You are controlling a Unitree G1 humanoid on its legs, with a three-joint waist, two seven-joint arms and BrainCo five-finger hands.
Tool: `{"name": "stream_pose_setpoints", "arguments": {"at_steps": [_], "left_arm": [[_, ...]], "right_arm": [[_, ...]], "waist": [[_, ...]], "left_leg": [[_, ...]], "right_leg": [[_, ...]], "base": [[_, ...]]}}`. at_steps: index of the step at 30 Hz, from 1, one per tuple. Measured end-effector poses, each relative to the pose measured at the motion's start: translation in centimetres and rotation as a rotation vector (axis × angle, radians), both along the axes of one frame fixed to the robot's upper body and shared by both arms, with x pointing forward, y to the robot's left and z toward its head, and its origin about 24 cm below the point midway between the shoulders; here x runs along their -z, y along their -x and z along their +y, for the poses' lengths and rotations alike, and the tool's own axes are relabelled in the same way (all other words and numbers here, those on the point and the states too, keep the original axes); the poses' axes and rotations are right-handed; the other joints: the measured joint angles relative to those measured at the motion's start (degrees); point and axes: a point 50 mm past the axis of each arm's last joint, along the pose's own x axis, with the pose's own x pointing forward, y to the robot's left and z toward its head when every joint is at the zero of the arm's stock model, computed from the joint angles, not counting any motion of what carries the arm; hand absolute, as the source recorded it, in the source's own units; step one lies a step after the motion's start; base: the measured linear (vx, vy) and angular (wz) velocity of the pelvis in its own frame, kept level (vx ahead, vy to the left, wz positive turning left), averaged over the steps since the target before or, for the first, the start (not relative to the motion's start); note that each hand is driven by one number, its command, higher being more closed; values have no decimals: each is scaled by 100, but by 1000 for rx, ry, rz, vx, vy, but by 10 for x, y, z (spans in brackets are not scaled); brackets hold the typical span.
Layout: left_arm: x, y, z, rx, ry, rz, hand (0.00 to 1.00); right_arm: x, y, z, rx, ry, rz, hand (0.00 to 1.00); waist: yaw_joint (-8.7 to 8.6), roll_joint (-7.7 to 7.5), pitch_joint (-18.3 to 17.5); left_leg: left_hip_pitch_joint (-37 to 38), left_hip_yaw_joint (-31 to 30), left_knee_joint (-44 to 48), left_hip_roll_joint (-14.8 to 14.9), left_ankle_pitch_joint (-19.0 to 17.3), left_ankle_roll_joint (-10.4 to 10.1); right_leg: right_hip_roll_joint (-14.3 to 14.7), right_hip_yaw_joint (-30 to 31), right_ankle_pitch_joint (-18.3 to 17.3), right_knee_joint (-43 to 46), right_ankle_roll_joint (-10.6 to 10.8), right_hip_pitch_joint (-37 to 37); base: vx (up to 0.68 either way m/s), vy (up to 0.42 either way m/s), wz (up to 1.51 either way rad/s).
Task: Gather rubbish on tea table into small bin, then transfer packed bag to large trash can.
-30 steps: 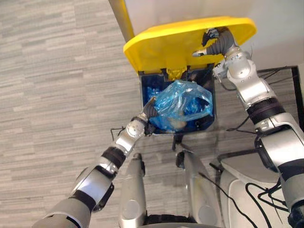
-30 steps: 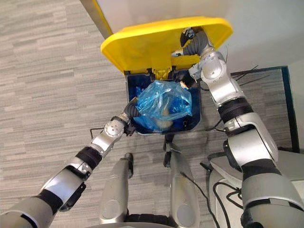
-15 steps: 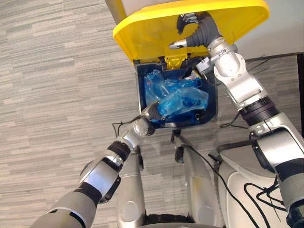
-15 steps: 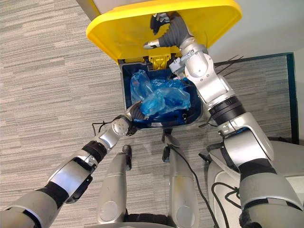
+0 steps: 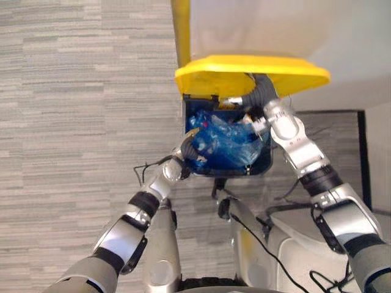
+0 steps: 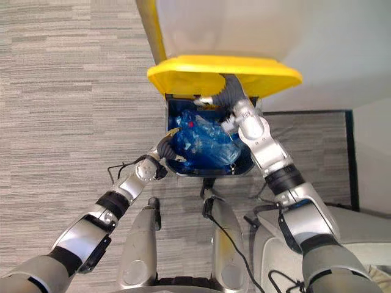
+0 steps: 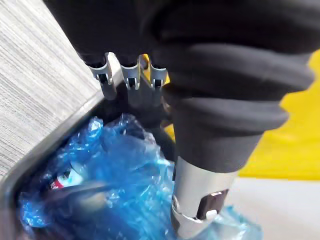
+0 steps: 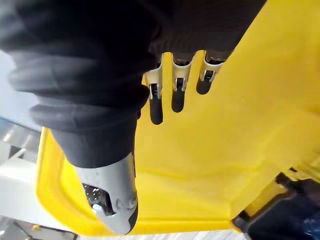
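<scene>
The large trash can has a dark blue body and a raised yellow lid. The packed blue bag lies crumpled inside it, below the rim. My left hand hovers at the can's front left corner, open; in the left wrist view its straight fingers point over the bag without holding it. My right hand reaches up under the lid, open. The right wrist view shows its fingers stretched out close to the lid's yellow underside.
Grey striped carpet spreads to the left of the can. A white wall with a yellow vertical strip stands behind it. A dark-edged mat lies on the floor to the right.
The blue bag has left my left hand and dropped into the can. That hand's fingers have straightened. The lid, with my right hand under it, now stands more upright. The camera has shifted.
</scene>
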Motion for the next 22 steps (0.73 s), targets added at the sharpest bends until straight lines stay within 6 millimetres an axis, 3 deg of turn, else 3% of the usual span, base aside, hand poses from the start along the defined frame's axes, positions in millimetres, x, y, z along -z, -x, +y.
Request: {"name": "stream_pose_setpoints", "arguments": {"at_steps": [1, 3, 4, 6, 7, 9, 10, 11, 12, 13, 14, 15, 16, 17, 18, 19, 20, 22], "left_arm": [[4, 7, 7, -23, 26, 5, 0], [28, 37, 39, -141, 94, 67, 0], [35, 45, 46, -174, 110, 91, 0], [64, 87, 76, -320, 161, 201, 0], [70, 96, 82, -346, 172, 225, 0], [81, 129, 100, -438, 194, 275, 0], [82, 135, 103, -456, 206, 281, 0], [86, 148, 109, -501, 225, 297, 0], [88, 155, 113, -529, 236, 306, 0], [93, 169, 118, -582, 272, 329, 0], [97, 179, 118, -608, 305, 349, 0], [97, 182, 116, -610, 319, 353, 0], [96, 185, 113, -613, 353, 347, 0], [102, 187, 104, -627, 414, 367, 0], [106, 187, 97, -623, 449, 383, 0], [109, 193, 88, -637, 503, 389, 0], [111, 193, 84, -642, 522, 396, 0], [122, 192, 74, -653, 569, 441, 0]], "right_arm": [[9, 4, -7, 26, -2, 24, 0], [47, 25, -30, 111, -13, 127, 0], [56, 30, -33, 125, -19, 155, 0], [94, 54, -36, 145, -26, 273, 0], [103, 61, -38, 153, -29, 304, 0], [140, 98, -49, 202, -31, 440, 0], [146, 107, -52, 221, -38, 463, 0], [161, 127, -54, 245, -66, 523, 0], [169, 137, -55, 258, -81, 555, 0], [182, 156, -55, 279, -104, 617, 0], [193, 173, -55, 306, -113, 669, 0], [198, 182, -56, 317, -115, 696, 0], [206, 200, -58, 328, -117, 751, 0], [211, 211, -60, 349, -110, 789, 0], [213, 215, -60, 361, -110, 804, 0], [216, 222, -57, 362, -113, 822, 0], [216, 220, -59, 364, -111, 819, 0], [229, 228, -62, 397, -121, 889, 0]], "waist": [[2, 5, -7], [95, 7, -164], [131, 10, -229], [234, 6, -409], [252, 4, -439], [279, 13, -611], [281, 21, -666], [239, 30, -798], [167, 15, -867], [38, -15, -967], [-19, -44, -1068], [-26, -58, -1122], [3, -123, -1204], [-15, -26, -1274], [1, -21, -1372], [147, 55, -1767], [149, 69, -1755], [115, 180, -1912]], "left_leg": [[71, 18, 0, -6, 0, 1], [315, 173, -2, -86, -12, 48], [371, 244, -10, -104, -28, 100], [723, 552, -76, -215, -44, 227], [812, 638, -119, -243, -39, 264], [874, 806, -126, -293, 22, 390], [873, 800, -201, -285, 72, 427], [883, 826, -451, -268, 263, 452], [896, 806, -588, -269, 351, 464], [1009, 731, -917, -266, 552, 427], [1096, 683, -1144, -234, 714, 378], [1095, 664, -1183, -220, 749, 337], [1067, 645, -1205, -218, 794, 248], [1085, 597, -1397, -151, 893, 93], [1123, 597, -1606, -68, 969, 69], [1081, 794, -2053, 102, 1145, 53], [1085, 889, -2084, 111, 1305, -48], [1147, 832, -2390, 230, 1481, 15]], "right_leg": [[-12, 5, -5, 2, 8, 76], [-53, 151, -19, 63, 54, 217], [-67, 221, -26, 99, 88, 218], [-140, 488, -37, 224, 176, 300], [-169, 524, -42, 236, 200, 326], [-233, 728, 61, 138, 395, 337], [-241, 759, -8, 72, 583, 331], [-290, 844, -140, 606, 641, 161], [-293, 890, -301, 1072, 534, 91], [-320, 948, -814, 1991, 346, 133], [-408, 967, -1224, 2783, 333, 270], [-483, 983, -1373, 3061, 339, 374], [-569, 1054, -1583, 3094, 507, 540], [-392, 917, -1684, 2646, 644, 763], [-221, 873, -1769, 2085, 763, 947], [-45, 755, -2215, 1069, 444, 1248], [-38, 659, -2189, 1025, 373, 1191], [181, 604, -1946, 616, 285, 1283]], "base": [[-17, 54, 14], [-50, 57, -10], [-67, 56, -38], [-82, 67, -44], [-119, 63, -39], [-159, 49, -25], [-231, -8, -8], [-192, -44, 3], [-183, -84, 19], [-58, -116, 31], [-34, -144, 30], [-27, -190, 13], [-109, -227, 9], [-121, -212, 0], [-60, -260, -49], [-9, -219, -68], [-39, -203, -63], [-93, -94, -10]]}}
